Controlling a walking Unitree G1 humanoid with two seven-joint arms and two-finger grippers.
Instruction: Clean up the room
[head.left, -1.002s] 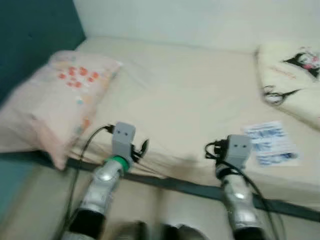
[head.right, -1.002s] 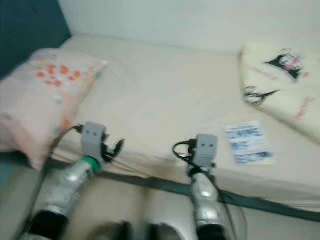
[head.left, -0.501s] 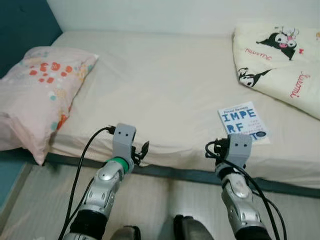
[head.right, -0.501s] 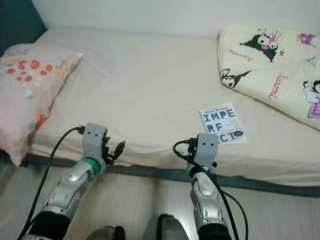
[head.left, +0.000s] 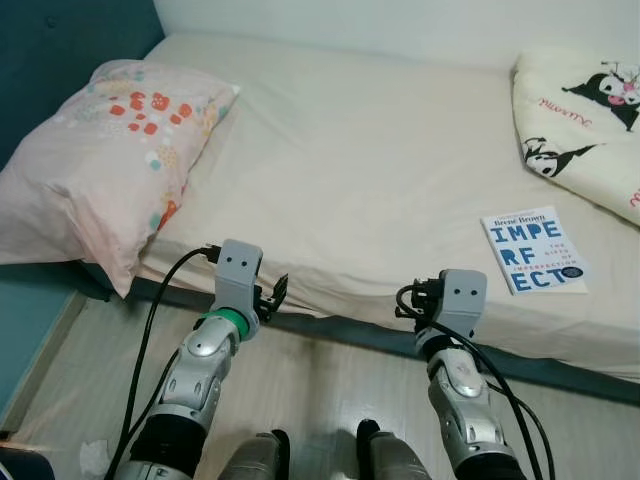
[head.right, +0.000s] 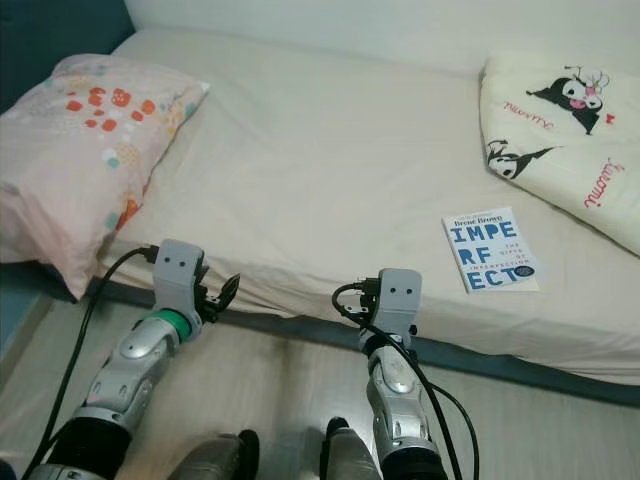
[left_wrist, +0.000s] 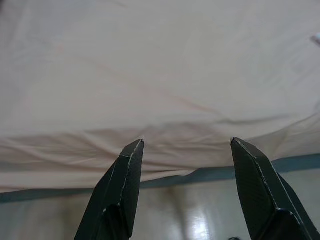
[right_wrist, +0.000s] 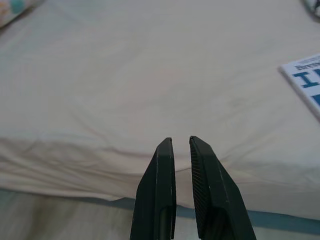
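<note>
A white book with blue letters lies flat on the bed's cream sheet, near its front edge on the right. A corner of the book is in the right wrist view. My right gripper is shut with nothing in it, held just before the bed's front edge, left of the book. My left gripper is open and empty, low at the same edge further left; one of its fingers shows beside the wrist.
A pink flowered pillow overhangs the bed's left front corner. A cream cartoon-print blanket is bunched at the back right. A dark teal wall stands on the left. Pale wooden floor runs under my arms.
The camera has swung left, so the pillow and book sit further right in the picture. The blur of a second ago is gone. Both grippers hold the same pose.
</note>
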